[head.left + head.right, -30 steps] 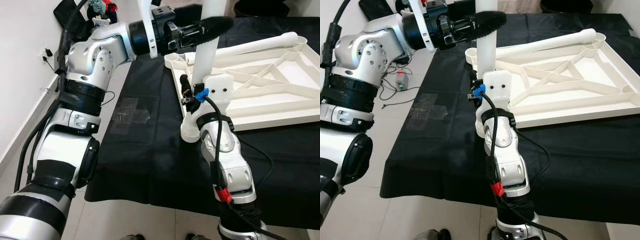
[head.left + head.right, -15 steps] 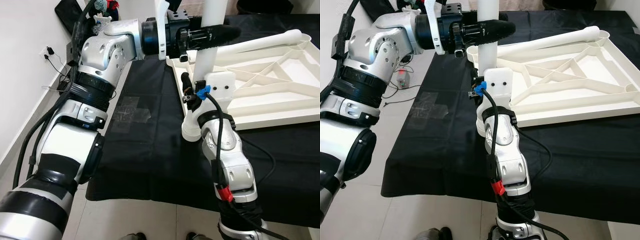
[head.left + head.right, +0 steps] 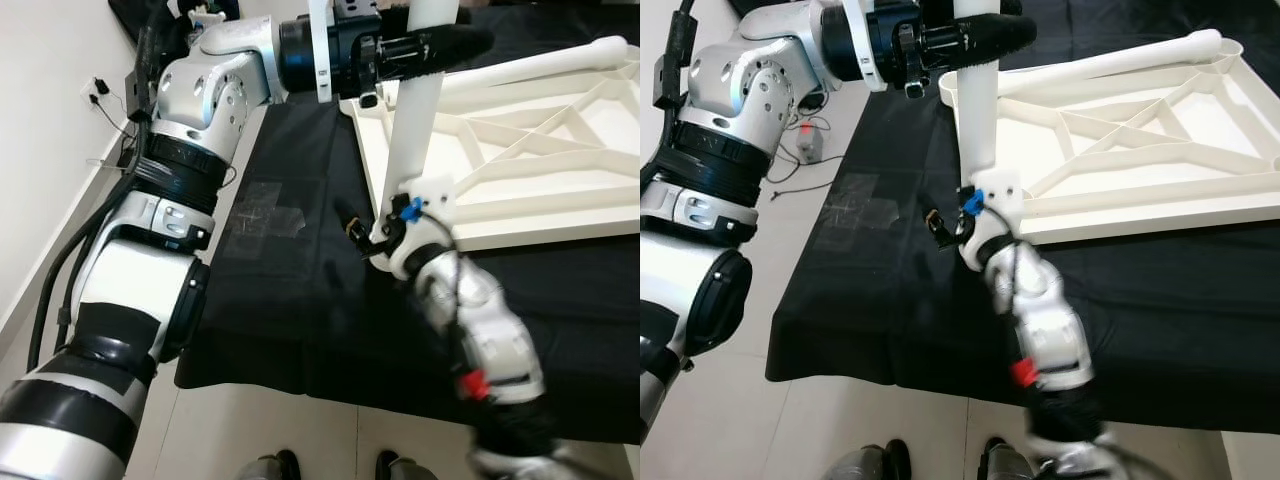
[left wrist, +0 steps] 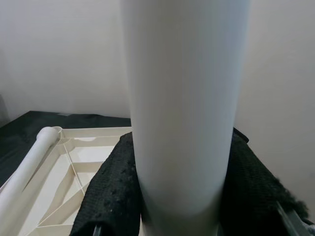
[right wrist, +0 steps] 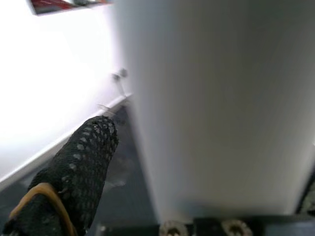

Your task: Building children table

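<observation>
A white table top [image 3: 560, 215] lies upside down on the black-covered table [image 3: 300, 300]. One white leg [image 3: 540, 70] lies along its far edge. A second white leg [image 3: 415, 130] stands upright by the top's near left corner. My left gripper [image 3: 430, 45] is shut on that leg high up; the left wrist view has the leg [image 4: 182, 98] pressed between both black fingers [image 4: 108, 196]. My right gripper [image 3: 372, 232] is at the leg's base. In the right wrist view one finger [image 5: 83, 162] stands off the leg [image 5: 221, 108] with a gap, so it is open.
Clear tape [image 3: 262, 208] is stuck on the black cloth left of the leg. The table's left and front edges drop to a tiled floor [image 3: 250, 420]. A wall socket with cables [image 3: 100, 95] sits at the far left. My feet [image 3: 270, 465] are at the table's front.
My right arm has swung down and to the right, and its finger has come off the leg's side. The left gripper keeps hold of the leg. The whole picture has also shifted.
</observation>
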Controlling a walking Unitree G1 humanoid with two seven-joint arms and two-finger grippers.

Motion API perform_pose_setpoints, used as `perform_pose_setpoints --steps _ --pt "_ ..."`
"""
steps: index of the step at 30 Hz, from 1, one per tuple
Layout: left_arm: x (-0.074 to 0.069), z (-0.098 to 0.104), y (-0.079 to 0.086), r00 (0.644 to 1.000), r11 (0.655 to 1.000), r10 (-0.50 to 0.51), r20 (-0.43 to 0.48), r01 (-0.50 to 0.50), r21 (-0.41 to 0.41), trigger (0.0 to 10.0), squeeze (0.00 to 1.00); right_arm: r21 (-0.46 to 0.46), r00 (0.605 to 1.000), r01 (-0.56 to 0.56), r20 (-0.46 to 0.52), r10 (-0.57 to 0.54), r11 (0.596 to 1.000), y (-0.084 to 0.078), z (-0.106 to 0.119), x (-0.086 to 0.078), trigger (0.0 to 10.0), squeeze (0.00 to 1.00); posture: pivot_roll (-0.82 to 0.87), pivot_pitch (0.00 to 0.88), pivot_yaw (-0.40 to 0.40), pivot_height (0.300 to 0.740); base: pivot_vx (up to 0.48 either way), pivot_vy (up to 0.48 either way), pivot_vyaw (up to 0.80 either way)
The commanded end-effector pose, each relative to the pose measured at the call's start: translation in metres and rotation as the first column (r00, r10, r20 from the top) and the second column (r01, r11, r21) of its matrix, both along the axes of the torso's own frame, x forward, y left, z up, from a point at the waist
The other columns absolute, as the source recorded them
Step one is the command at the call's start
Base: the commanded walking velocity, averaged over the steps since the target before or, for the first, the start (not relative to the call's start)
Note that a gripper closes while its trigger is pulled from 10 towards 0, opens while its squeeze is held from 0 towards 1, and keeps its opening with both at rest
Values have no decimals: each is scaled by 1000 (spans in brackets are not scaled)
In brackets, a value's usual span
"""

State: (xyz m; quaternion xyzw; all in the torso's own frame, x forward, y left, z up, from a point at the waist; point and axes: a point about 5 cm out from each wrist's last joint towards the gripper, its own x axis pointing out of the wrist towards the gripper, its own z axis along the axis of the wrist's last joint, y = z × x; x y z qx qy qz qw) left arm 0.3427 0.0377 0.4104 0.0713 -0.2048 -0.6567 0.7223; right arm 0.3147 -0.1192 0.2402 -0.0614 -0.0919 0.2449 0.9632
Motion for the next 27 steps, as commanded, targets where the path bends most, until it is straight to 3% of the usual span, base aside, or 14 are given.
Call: perform_pose_setpoints --steps 1,4,5,6,7,9,10,11,14,15,16,17,22,27 --pt "11 -26 -1 997 991 70 -40 -65 118 0 0 -30 991 -124 45 125 992 -4 15 5 10000 1000 24 238 97 740 0 0 0" --pt "10 -26 -2 997 991 64 -38 -59 119 0 0 -81 974 -210 69 215 974 -5 25 4 10000 1000 28 238 98 740 0 0 0" --pt "9 -26 -3 998 991 56 -36 -51 120 0 0 -141 946 -303 75 316 942 -4 32 3 10000 745 29 238 100 740 0 0 0" --pt "9 -26 -3 998 991 56 -36 -51 120 0 0 -141 946 -303 75 316 942 -4 32 3 10000 745 29 238 100 740 0 0 0" --pt "8 -25 -3 998 992 51 -34 -47 120 0 0 -178 923 -362 68 379 915 -4 35 1 10000 745 29 238 100 740 0 0 0" --pt "8 -25 -3 998 992 51 -34 -47 120 0 0 -178 923 -362 68 379 915 -4 35 1 10000 745 29 238 100 740 0 0 0" --pt "8 -25 -4 999 992 44 -32 -40 121 0 0 -204 893 -428 56 447 880 -5 40 1 10000 0 30 238 102 740 0 0 0" --pt "7 -24 -5 999 992 38 -29 -34 122 0 0 -211 867 -476 48 496 854 -6 44 3 10000 0 32 238 102 740 0 0 0" --pt "6 -24 -6 999 992 32 -28 -28 123 0 0 -213 843 -516 44 536 830 -9 49 5 10000 0 35 238 101 740 0 0 0" --pt "5 -24 -7 999 992 27 -26 -24 124 0 0 -203 814 -561 41 579 802 -11 54 7 3569 0 40 236 102 740 0 0 0" --pt "5 -24 -7 999 992 27 -26 -24 124 0 0 -203 814 -561 41 579 802 -11 54 7 3569 0 40 236 102 740 0 0 0" --pt "5 -24 -7 999 992 23 -25 -20 124 0 0 -190 787 -599 35 615 778 -14 57 9 0 0 44 236 101 740 0 0 0" --pt "3 -23 -7 1000 992 17 -20 -14 126 0 0 -194 746 -650 21 666 735 -19 60 11 0 0 46 232 99 740 0 0 0" --pt "3 -22 -7 1000 992 14 -16 -12 126 0 0 -208 729 -669 6 685 714 -20 58 11 0 0 44 237 100 740 0 0 0"
